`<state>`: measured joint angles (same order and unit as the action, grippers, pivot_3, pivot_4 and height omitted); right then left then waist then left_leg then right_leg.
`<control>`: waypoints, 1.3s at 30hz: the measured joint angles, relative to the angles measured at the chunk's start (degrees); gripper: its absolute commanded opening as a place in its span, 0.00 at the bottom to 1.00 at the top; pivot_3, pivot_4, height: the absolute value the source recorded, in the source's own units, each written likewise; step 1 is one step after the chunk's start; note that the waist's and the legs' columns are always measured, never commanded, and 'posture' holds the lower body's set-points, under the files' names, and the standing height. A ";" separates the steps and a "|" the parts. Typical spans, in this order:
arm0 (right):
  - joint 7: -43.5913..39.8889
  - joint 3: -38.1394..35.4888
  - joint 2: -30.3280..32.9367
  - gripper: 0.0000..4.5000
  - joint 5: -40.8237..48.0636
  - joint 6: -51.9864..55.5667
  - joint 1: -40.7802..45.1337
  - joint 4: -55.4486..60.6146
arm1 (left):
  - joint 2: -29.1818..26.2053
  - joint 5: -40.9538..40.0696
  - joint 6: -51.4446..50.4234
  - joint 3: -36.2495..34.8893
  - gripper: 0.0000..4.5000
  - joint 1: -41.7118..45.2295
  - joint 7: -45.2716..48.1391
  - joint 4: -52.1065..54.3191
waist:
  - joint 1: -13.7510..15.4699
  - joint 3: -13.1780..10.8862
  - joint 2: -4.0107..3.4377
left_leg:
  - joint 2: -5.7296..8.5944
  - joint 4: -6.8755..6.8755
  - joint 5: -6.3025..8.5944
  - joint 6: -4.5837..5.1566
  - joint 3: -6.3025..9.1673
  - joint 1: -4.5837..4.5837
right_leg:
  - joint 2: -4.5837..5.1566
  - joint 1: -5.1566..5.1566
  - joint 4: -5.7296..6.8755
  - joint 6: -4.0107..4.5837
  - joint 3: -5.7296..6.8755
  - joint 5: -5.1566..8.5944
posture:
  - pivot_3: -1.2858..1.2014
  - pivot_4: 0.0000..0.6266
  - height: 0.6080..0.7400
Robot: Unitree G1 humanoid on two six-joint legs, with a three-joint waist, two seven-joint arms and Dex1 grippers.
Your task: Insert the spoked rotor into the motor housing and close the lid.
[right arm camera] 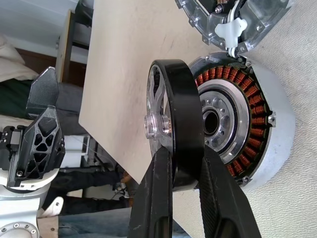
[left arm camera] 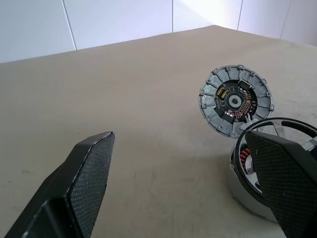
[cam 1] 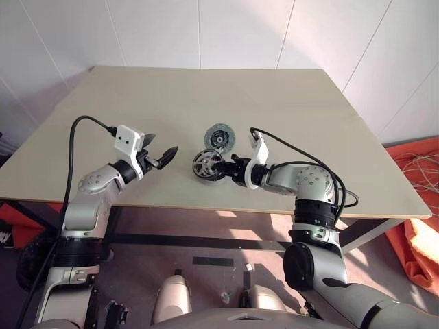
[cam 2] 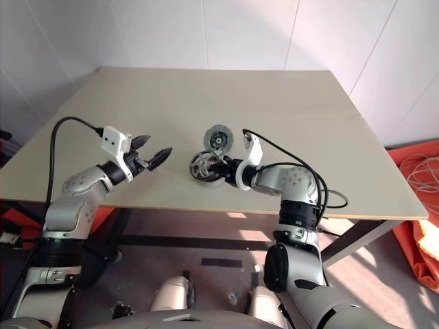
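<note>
1. Right gripper [right arm camera: 185, 171] pinches the spoked rotor [right arm camera: 174, 121] by its dark rim, just above the motor housing [right arm camera: 247, 119].
2. Left gripper [cam 1: 162, 155] hangs spread wide, holding nothing.
3. Ribbed lid [cam 1: 220, 137] lies just behind the housing on the table [cam 1: 288, 103].

Two black textured fingers [left arm camera: 86, 186] of the left gripper [left arm camera: 183, 183] stand wide apart above a tan table [left arm camera: 124, 89]. Beyond them a round grey ribbed lid [left arm camera: 237, 100] lies flat. Just beside it, partly behind one finger, sits the motor housing [left arm camera: 242, 186], a dark-rimmed spoked rotor [left arm camera: 292, 126] over it.
</note>
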<state>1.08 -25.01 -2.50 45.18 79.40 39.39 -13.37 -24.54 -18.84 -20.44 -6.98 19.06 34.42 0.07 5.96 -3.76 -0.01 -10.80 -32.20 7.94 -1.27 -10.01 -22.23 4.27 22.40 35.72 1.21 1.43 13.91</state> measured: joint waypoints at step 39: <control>-4.15 5.20 2.04 0.68 -3.81 -4.46 -1.22 1.79 | -0.02 0.25 0.69 0.17 1.00 0.37 -0.21 -0.19 | 0.03 0.01 0.02 | -0.01 0.00 -0.05 -0.08 0.03 0.29 | 0.02 -0.25 0.04 0.03 -0.01 -0.06 | 0.52 0.00 1.00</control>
<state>-3.07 -19.81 -0.46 41.37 74.95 38.16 -11.57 -24.56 -18.59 -19.75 -6.81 19.43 34.21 -0.13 5.98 -3.74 0.01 -10.81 -32.20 7.89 -1.35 -9.98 -21.93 4.28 22.15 35.76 1.24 1.43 13.85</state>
